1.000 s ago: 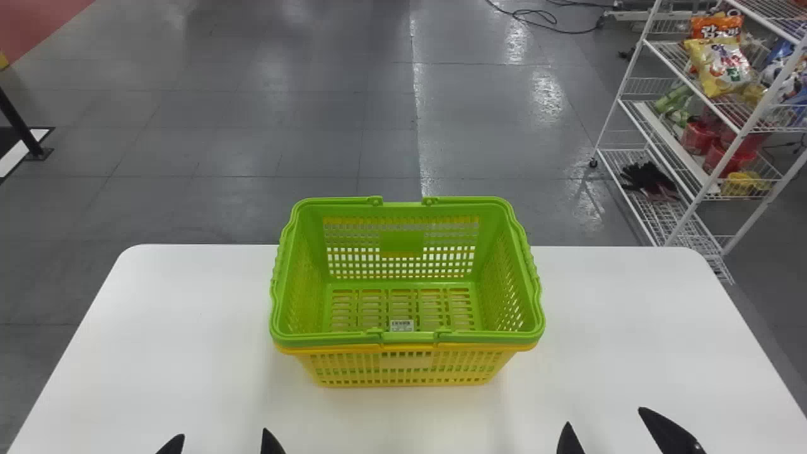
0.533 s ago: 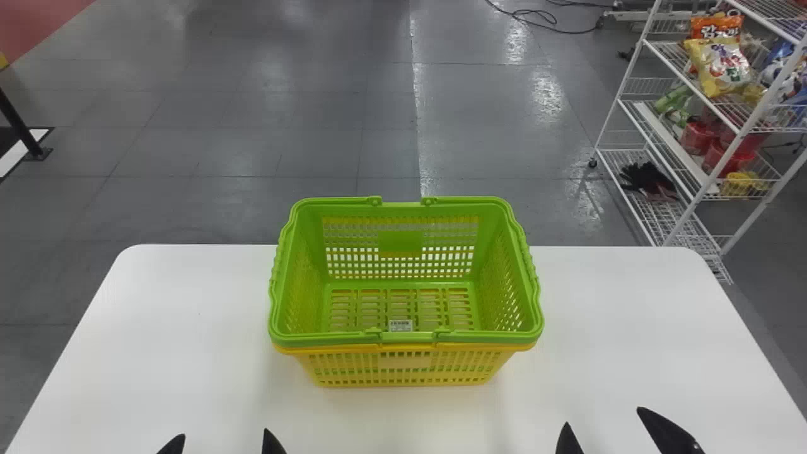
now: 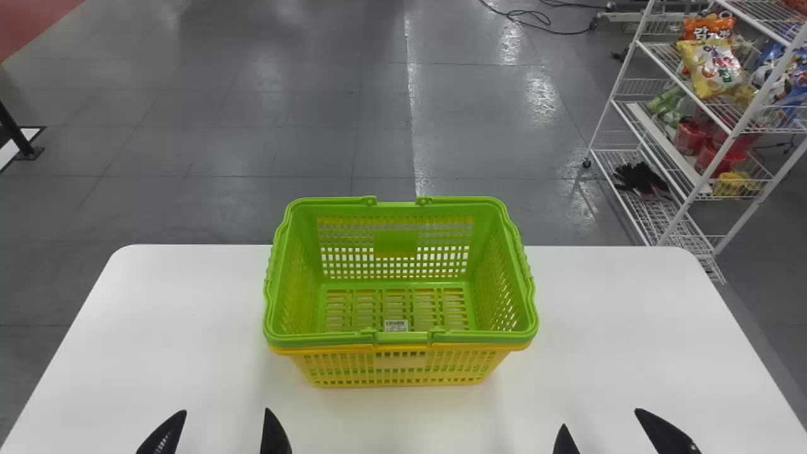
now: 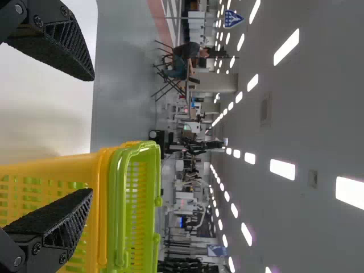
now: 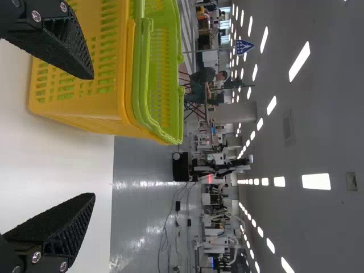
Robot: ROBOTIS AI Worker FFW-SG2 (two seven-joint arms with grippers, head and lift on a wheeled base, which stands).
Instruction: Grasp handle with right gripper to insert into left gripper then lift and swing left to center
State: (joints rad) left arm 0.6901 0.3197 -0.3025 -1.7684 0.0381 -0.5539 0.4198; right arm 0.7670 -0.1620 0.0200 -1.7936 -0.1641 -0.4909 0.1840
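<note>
Head view: the near basket handle lies forward-left of the spread, empty right end effector and forward-right of the likewise spread left end effector, the handle's long axis running crosswise.

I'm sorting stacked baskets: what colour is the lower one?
The lower basket is yellow, clearest in the right wrist view.

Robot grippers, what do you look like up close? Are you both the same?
Yes, they look alike! The left gripper and the right gripper each have two black fingers, shaped like wedges that get narrow at the tip. The sides facing each other look rough, the edges have little slanted ribs, and round screws dot the thick ends.
</note>
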